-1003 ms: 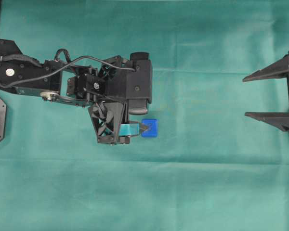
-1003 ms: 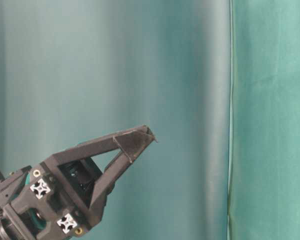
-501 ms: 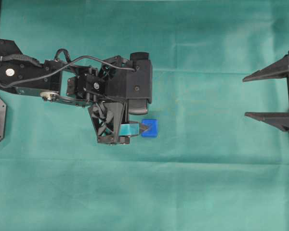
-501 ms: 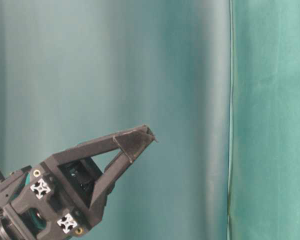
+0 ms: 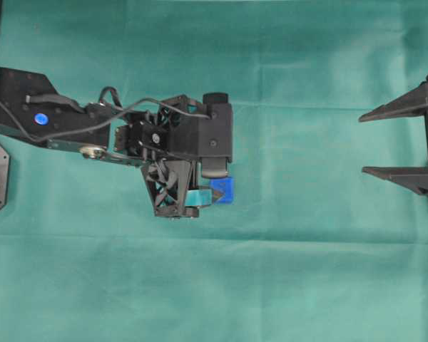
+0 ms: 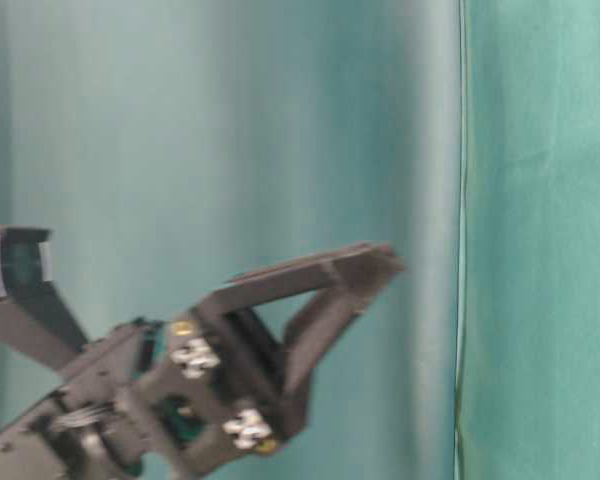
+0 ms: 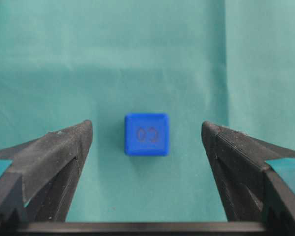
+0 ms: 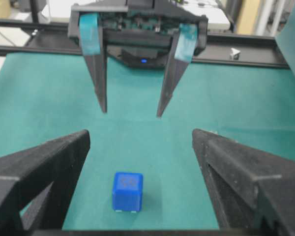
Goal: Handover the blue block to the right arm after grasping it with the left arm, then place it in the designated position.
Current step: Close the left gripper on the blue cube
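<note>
Blue block [image 5: 225, 190] sits on the green cloth surface [image 5: 307, 271], near the centre in the overhead view, flat, marked face up; the mark reads dark in the left wrist view [image 7: 147, 134].

Left arm [image 5: 128, 135] has shifted since the earlier overhead frame: its body now sits further toward the block, and the camera housing overlaps the block's upper left corner, where before a fingertip already covered the left part of the top face. In the table-level view the arm is blurred and further right than before.

Left gripper [image 7: 147, 130]: jaws spread wide, released, one finger either side of the block, clear gaps on both sides, no contact. From the right wrist view the teal-padded fingers [image 8: 96, 73] hang above the cloth, beyond the block [image 8: 127, 191], tips not touching it.

Right arm [image 5: 414, 142] at the right edge of the overhead view, unchanged from the earlier frame. Right gripper [image 5: 362, 143]: jaws wide apart, grasping nothing, well apart from the block.
</note>
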